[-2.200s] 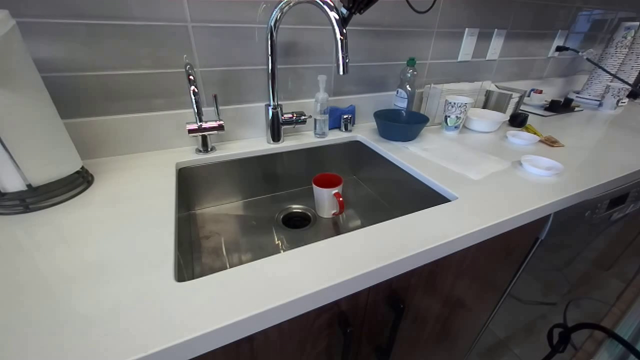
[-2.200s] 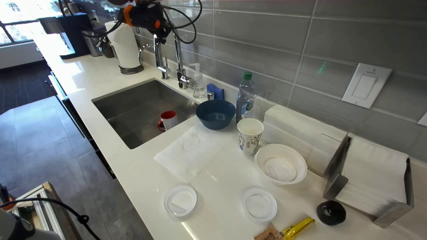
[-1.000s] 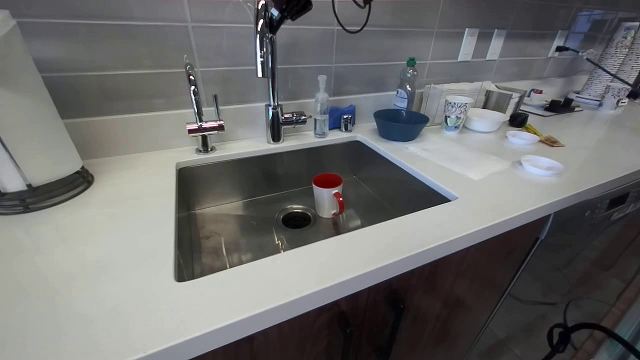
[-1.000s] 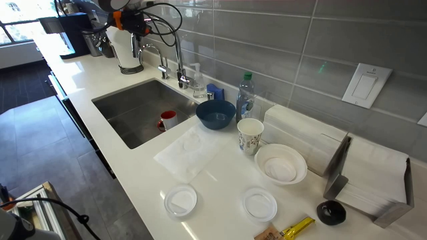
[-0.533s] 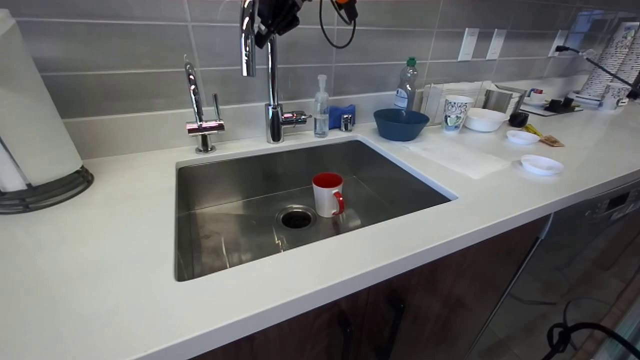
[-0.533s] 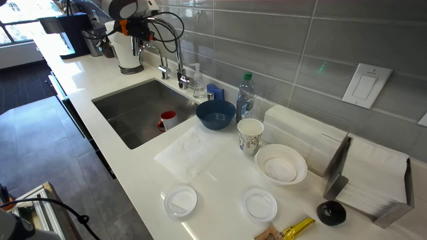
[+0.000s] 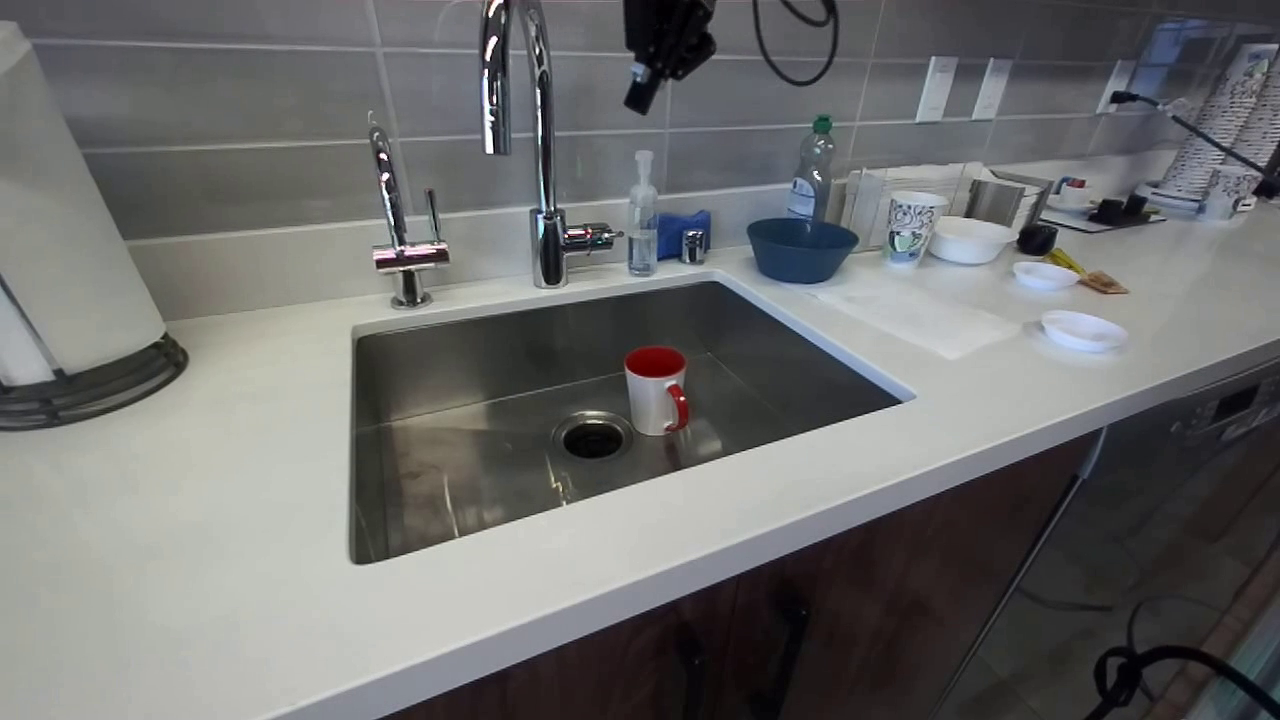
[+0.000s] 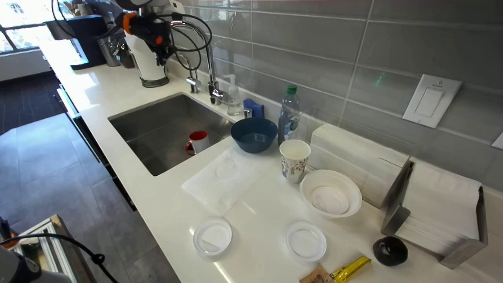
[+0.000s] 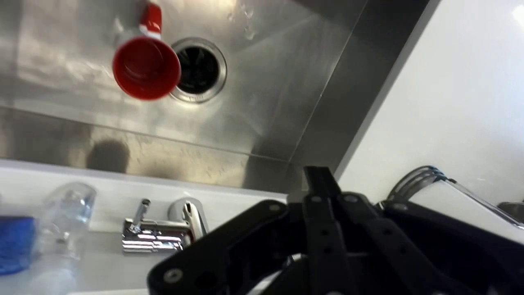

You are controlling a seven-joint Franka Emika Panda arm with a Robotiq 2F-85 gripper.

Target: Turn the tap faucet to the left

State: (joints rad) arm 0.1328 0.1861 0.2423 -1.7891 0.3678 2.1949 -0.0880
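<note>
The tap faucet is tall, chrome and arched. In an exterior view its spout points left of its stem, above the rear of the sink. It also shows in an exterior view, where my arm hides the spout's end. The wrist view shows its base and side handle. My gripper is right of the stem, high above the sink, visibly apart from the faucet. In an exterior view the gripper overlaps the spout's end. In the wrist view its black fingers are pressed together with nothing between them.
A red and white mug stands in the sink beside the drain. The short tap is left of the faucet. A soap pump, blue bowl and green-capped bottle stand right. A paper towel roll is at left.
The spout has swung from right to left in an exterior view, with my gripper against or near it. In the last half second the gripper has moved right, away from the spout; the spout stays.
</note>
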